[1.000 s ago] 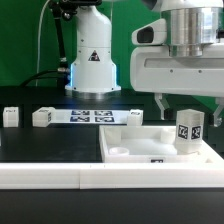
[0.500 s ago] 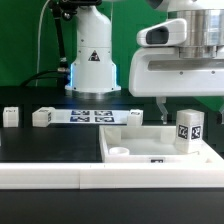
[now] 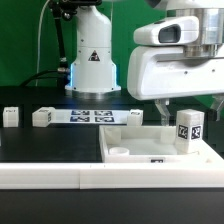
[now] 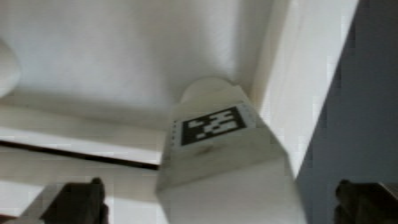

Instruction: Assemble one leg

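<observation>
A small white leg (image 3: 188, 127) with black-and-white tags stands upright in the near right corner of the large white tray-like piece (image 3: 130, 152). My gripper (image 3: 190, 106) hangs just above it, open, with one finger on each side of the leg's top. In the wrist view the leg (image 4: 217, 150) rises between my two dark fingertips (image 4: 79, 203) without touching either, and the gripper (image 4: 222, 205) holds nothing.
Three more small white legs stand on the black table: one at the exterior view's far left (image 3: 9, 115), one beside the marker board (image 3: 42, 117), one behind the tray (image 3: 133, 116). The marker board (image 3: 88, 115) lies flat behind. The robot base (image 3: 92, 60) stands at the back.
My gripper has stayed in place over the standing leg. The leg and the other parts have not moved.
</observation>
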